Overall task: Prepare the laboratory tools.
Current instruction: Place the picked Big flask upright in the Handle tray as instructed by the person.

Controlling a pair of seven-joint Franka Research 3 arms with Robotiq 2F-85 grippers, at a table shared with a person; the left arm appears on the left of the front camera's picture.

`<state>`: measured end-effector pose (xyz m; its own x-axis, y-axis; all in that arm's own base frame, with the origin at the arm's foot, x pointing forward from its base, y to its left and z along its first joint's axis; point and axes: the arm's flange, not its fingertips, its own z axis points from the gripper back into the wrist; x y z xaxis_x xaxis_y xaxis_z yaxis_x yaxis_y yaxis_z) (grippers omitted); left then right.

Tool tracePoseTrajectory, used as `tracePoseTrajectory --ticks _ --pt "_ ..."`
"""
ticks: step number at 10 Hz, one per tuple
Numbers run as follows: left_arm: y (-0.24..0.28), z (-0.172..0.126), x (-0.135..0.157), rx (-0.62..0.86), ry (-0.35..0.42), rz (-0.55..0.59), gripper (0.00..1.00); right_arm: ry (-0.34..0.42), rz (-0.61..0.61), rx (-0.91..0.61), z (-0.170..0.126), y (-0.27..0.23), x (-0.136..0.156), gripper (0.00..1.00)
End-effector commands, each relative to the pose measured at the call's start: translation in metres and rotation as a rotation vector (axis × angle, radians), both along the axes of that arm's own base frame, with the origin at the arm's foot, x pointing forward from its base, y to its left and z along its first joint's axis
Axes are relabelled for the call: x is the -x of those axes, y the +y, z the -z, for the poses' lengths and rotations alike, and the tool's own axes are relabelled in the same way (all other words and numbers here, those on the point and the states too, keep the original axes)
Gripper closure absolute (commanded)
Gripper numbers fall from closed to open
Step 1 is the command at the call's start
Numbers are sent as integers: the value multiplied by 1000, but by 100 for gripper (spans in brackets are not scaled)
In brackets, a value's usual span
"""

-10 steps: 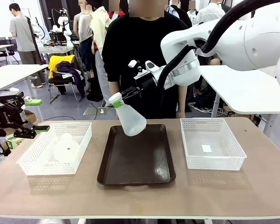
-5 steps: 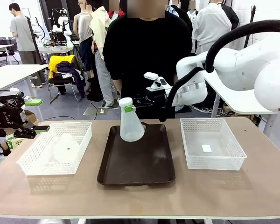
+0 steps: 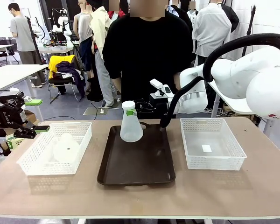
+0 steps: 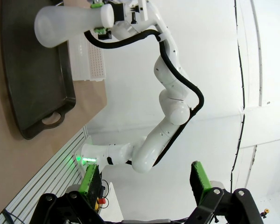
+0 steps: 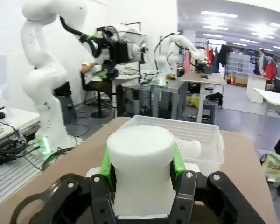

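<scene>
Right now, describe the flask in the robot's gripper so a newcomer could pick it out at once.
Find the dark tray in the middle. At its far end an upright whitish flask has the right gripper clamped on its neck. The other flask sits alone in the left basket, with no gripper on it.

Whitish flask (image 3: 131,127) upright just above tray (image 3: 139,164), second flask (image 3: 65,147) — lying in basket (image 3: 31,164)

Second flask (image 3: 65,145) hazy behind the basket wall (image 3: 46,167), perhaps on its side.
</scene>
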<state>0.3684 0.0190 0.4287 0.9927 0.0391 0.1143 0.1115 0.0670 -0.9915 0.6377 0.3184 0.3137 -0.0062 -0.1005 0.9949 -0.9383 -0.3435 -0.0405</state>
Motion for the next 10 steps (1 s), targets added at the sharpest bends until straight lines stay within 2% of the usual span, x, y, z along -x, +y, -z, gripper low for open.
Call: tracePoseTrajectory --ticks 1,6,7,10 --pt "1 -2 1 2 -6 -5 0 -7 52 -12 6 5 -5 100" --pt "1 -2 1 2 -6 -5 0 41 73 -30 35 1 -12 100" --pt "1 -2 1 2 -6 -5 0 36 76 -33 34 -1 -12 92" --pt "1 -2 1 2 -6 -5 0 33 92 -42 33 -8 -10 34"
